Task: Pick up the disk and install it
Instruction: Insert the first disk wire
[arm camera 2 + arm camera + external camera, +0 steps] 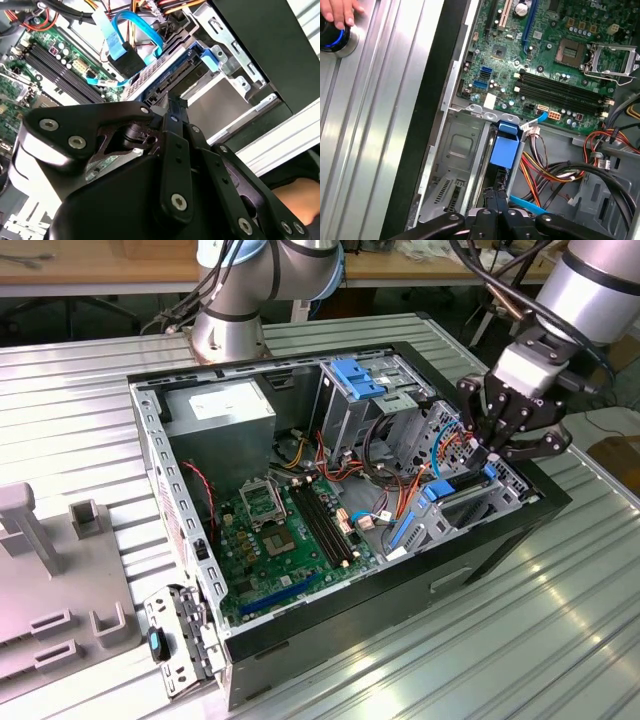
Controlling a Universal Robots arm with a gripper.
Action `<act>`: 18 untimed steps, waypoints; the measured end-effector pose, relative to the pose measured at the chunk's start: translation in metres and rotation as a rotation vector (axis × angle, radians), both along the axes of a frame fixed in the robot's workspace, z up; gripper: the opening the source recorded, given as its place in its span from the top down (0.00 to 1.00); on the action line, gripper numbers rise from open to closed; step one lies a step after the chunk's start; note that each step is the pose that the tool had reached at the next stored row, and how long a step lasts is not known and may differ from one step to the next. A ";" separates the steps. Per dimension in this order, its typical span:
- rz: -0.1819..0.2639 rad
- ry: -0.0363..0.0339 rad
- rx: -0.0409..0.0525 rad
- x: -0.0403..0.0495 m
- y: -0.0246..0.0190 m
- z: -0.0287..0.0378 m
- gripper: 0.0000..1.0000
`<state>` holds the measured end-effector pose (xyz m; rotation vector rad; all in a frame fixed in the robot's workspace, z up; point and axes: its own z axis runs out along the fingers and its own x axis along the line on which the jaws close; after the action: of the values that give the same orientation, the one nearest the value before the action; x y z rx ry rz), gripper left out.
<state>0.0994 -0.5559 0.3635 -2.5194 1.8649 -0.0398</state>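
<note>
exterior view: claw (492,452) closed tight, empty; disk sits partly in the bay just below it. pick done; install looks unfinished.

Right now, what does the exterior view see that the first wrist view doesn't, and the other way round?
The exterior view adds the grey power supply box and the robot's base. The first wrist view adds a hand by a blue-lit button. Both share the green motherboard and the gripper.
</note>
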 end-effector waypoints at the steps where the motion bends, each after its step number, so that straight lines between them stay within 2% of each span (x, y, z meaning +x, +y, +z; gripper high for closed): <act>1: 0.014 0.0000 0.0000 0.0001 0.0000 0.0000 0.89; 3: 0.044 0.0000 -0.0001 0.0003 0.0000 0.0000 0.89; 11: 0.116 -0.0001 -0.0001 0.0020 0.0000 0.0006 0.89; 18: 0.140 0.0000 0.0000 0.0219 0.0001 0.0006 0.89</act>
<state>0.1213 -0.5558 0.3641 -2.6425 1.6827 -0.0390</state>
